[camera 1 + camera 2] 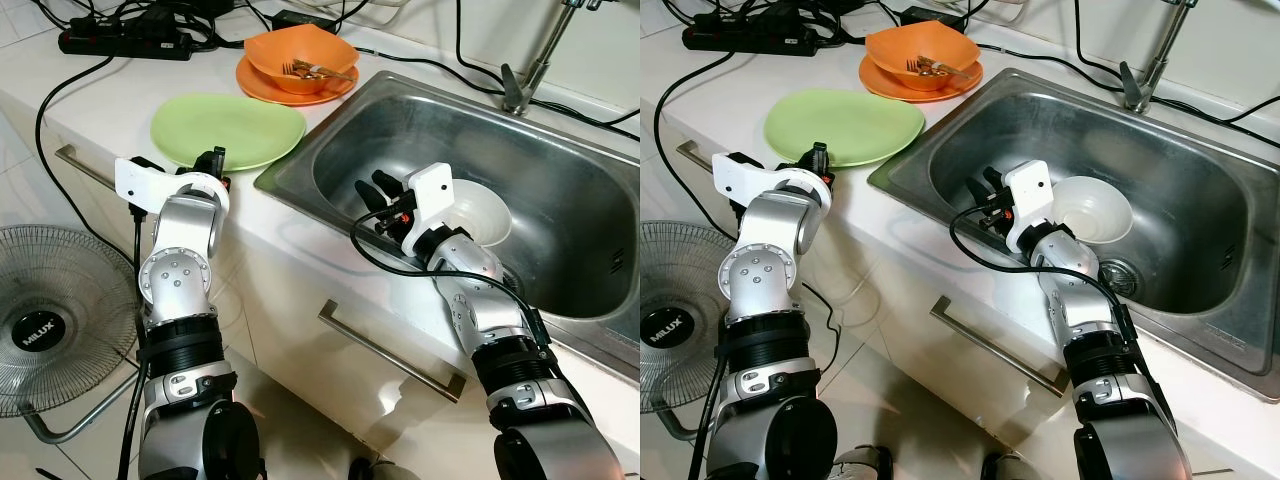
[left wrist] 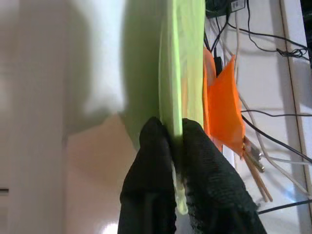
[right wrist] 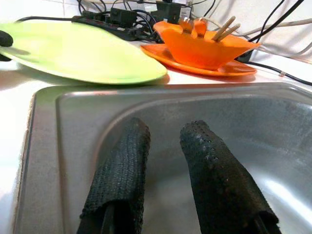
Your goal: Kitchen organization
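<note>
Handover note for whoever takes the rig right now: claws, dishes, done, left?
Left claw: shut on the near rim of the flat green plate, which lies on the white counter beside the steel sink.
Right claw: open, empty, above the sink, with the white bowl on the sink floor.
Orange bowl holding cutlery sits on an orange plate at the back of the counter, beyond the green plate.
Done: green plate gripped. Nothing moved that I can confirm.
Left: probably shift the green plate, then deal with the white bowl and the orange stack.
</note>
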You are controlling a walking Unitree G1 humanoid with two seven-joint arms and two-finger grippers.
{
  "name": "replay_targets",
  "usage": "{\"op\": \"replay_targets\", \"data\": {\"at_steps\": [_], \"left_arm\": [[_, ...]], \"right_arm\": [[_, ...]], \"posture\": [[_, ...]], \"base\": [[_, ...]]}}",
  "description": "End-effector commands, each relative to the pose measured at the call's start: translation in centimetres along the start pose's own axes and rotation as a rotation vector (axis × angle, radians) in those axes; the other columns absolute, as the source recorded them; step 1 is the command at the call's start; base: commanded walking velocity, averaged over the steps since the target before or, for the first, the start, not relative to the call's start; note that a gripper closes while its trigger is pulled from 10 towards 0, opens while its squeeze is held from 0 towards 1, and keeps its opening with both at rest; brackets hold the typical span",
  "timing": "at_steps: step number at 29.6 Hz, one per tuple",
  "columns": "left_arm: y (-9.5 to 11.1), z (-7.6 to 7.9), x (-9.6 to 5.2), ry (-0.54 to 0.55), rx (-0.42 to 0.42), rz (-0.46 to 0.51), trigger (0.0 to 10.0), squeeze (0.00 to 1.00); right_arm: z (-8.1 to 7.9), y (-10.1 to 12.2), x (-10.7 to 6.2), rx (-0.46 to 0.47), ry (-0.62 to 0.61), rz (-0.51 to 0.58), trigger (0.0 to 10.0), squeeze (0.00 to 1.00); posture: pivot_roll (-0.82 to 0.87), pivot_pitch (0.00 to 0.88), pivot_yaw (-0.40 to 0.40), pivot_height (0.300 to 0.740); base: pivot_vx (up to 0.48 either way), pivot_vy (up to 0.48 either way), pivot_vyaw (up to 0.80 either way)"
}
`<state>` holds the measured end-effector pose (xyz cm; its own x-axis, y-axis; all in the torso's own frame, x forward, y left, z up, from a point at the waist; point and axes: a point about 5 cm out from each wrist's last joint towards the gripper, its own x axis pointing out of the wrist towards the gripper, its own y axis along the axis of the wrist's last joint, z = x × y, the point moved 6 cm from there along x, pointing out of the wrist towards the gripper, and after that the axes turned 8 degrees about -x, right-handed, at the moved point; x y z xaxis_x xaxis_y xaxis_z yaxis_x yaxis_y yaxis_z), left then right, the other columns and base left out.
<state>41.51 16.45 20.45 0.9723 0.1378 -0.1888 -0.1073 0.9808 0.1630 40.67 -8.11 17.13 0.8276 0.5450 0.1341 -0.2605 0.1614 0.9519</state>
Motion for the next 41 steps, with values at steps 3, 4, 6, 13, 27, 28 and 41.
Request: {"op": "replay_targets", "data": {"at_steps": [3,4,6,13,27,28,41], "left_arm": [[-2.1,1.0,-0.4,-0.017,-0.027,-0.048,0.0,0.00],[-2.1,1.0,-0.4,-0.016,-0.027,-0.047,0.0,0.00],[-2.1,1.0,-0.5,-0.017,-0.031,-0.041,0.0,0.00],[-1.4,0.6,-1.0,-0.012,-0.053,0.004,10.0,0.00],[0.4,-0.1,-2.6,-0.051,0.029,0.105,10.0,0.00],[0.4,-0.1,-2.6,-0.051,0.029,0.105,10.0,0.00],[-1.1,9.1,-6.3,-0.572,0.347,0.152,10.0,0.00]], "right_arm": [[-0.1,-0.1,-0.2,-0.020,0.017,-0.009,10.0,0.00],[-0.1,-0.1,-0.2,-0.020,0.017,-0.009,10.0,0.00],[0.0,-0.1,-0.2,-0.021,0.017,-0.009,10.0,0.00],[0.0,0.0,-0.2,-0.025,0.018,-0.008,10.0,0.00],[0.1,0.1,-0.1,-0.029,0.019,-0.006,10.0,0.00],[0.1,0.1,-0.1,-0.029,0.019,-0.006,10.0,0.00],[1.7,0.2,0.3,-0.020,-0.080,-0.009,10.0,0.00]], "posture": [[0.09,0.116,-0.029,0.740],[0.09,0.117,-0.029,0.740],[0.09,0.116,-0.028,0.740],[0.09,0.115,-0.030,0.740],[0.10,0.110,-0.036,0.740],[0.10,0.110,-0.036,0.740],[0.11,0.095,-0.033,0.740]], "base": [[0.000,0.000,0.00],[0.000,0.000,0.00],[0.000,0.000,0.00],[0.000,0.000,0.00],[0.000,0.000,0.00],[0.000,0.000,0.00],[0.000,0.000,0.00]]}}
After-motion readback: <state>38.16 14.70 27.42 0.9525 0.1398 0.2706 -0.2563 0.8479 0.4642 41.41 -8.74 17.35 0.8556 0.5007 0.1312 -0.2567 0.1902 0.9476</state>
